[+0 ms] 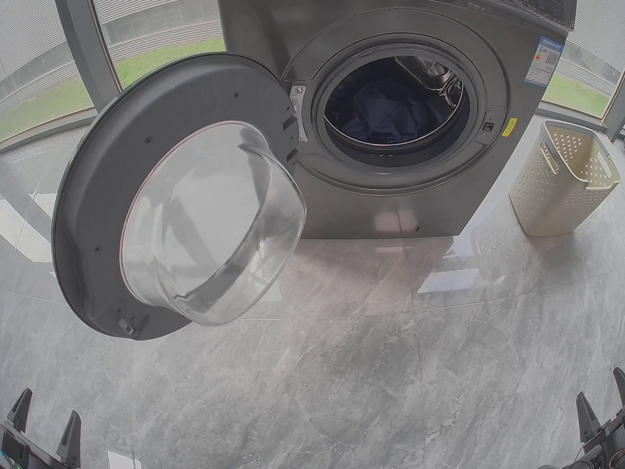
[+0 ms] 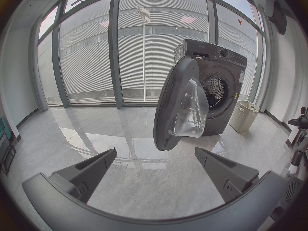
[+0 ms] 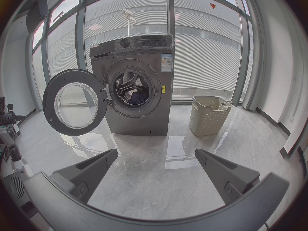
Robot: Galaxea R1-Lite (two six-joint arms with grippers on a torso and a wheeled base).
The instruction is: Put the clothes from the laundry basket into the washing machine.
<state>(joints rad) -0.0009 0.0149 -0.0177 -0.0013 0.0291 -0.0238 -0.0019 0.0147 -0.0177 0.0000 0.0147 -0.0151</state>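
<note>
Clothes (image 1: 384,115) already inside the washing machine (image 1: 403,197)

Dark clothes lie in the drum (image 1: 449,79) behind the wide-open door (image 1: 97,184). The laundry basket (image 1: 563,177) stands on the floor (image 1: 364,359) just right of the machine, and I see no cloth in it. Left gripper (image 1: 47,418) and right gripper (image 1: 600,398) hang low, jaws released, empty. Loading seems finished; next comes probably the closing of the door.
</note>
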